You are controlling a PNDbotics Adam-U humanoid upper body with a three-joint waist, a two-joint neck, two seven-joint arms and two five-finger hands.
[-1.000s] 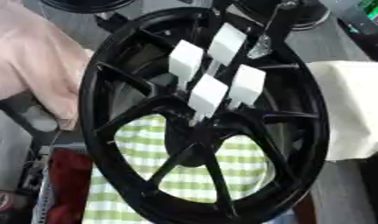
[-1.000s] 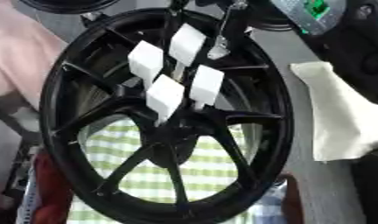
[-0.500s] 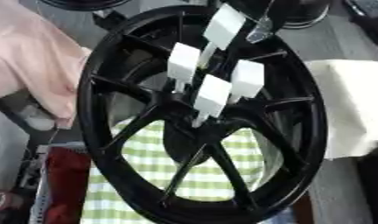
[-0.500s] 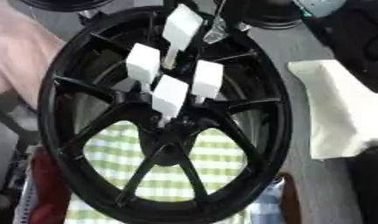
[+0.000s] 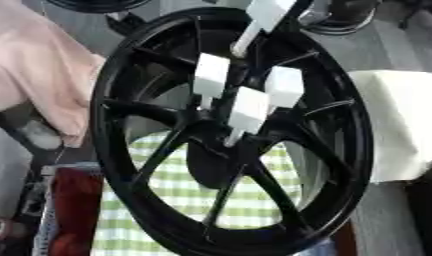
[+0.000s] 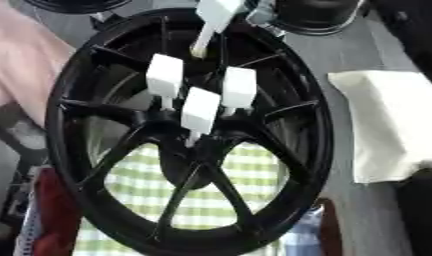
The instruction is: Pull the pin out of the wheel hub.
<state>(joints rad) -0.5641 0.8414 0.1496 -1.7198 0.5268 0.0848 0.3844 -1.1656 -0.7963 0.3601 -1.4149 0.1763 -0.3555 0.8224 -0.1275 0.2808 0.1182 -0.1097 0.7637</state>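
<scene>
A black spoked wheel hub (image 5: 114, 150) stands tilted in the middle of the view. Three white pins with block heads stick out of its centre (image 5: 211, 75), (image 5: 285, 86), (image 5: 250, 107). Another white pin (image 6: 215, 15) hangs above them at the top edge, its stem tip free of the hub. Only a dark and silver part of my right hand (image 6: 259, 11) shows, beside that pin's head at the top edge, and it appears to pinch the head. My left hand is out of sight.
A green checked cloth (image 5: 176, 200) lies under the hub. Pink cloth (image 5: 36, 65) is at the left and a cream cloth (image 5: 399, 125) at the right. A red thing (image 5: 71, 210) sits at the lower left, and a black round object (image 6: 320, 15) behind the hub.
The top pin has risen up and away from the other three, and its stem has come clear of the hub. The whole picture has also shifted a little.
</scene>
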